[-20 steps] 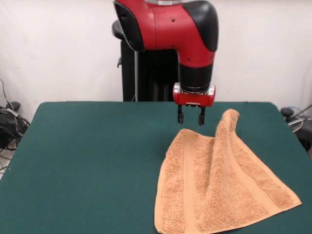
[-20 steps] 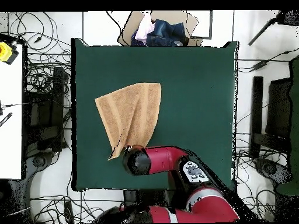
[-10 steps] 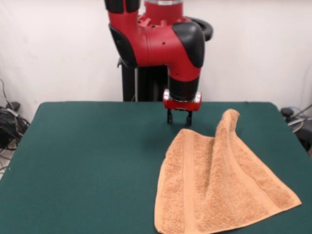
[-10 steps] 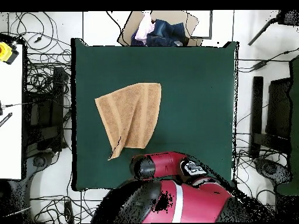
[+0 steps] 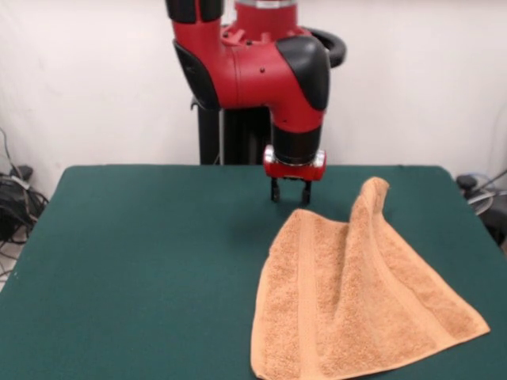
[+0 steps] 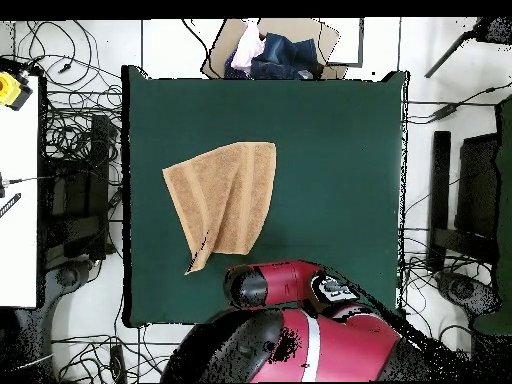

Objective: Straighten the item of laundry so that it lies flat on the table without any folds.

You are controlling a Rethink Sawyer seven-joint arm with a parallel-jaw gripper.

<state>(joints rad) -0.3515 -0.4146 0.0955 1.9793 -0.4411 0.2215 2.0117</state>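
The orange-tan towel (image 5: 358, 299) lies on the dark green table (image 5: 142, 261), at the right in the front view. One corner is pulled up into a raised ridge at its far right, with a fold running down the cloth. In the overhead view the towel (image 6: 222, 196) lies left of centre. My gripper (image 5: 290, 192) hangs just above the table, behind the towel's far left corner, apart from it. Its fingers (image 5: 305, 193) stand fully open and hold nothing. In the overhead view the arm (image 6: 270, 284) covers the gripper.
A cardboard box with clothes (image 6: 270, 52) sits beyond the table's far edge in the overhead view. Cables and stands surround the table. The robot pedestal (image 5: 230, 131) stands behind the table's far side.
The gripper has drawn back toward the pedestal and to the left in the front view, lowering a little. The towel has not moved.
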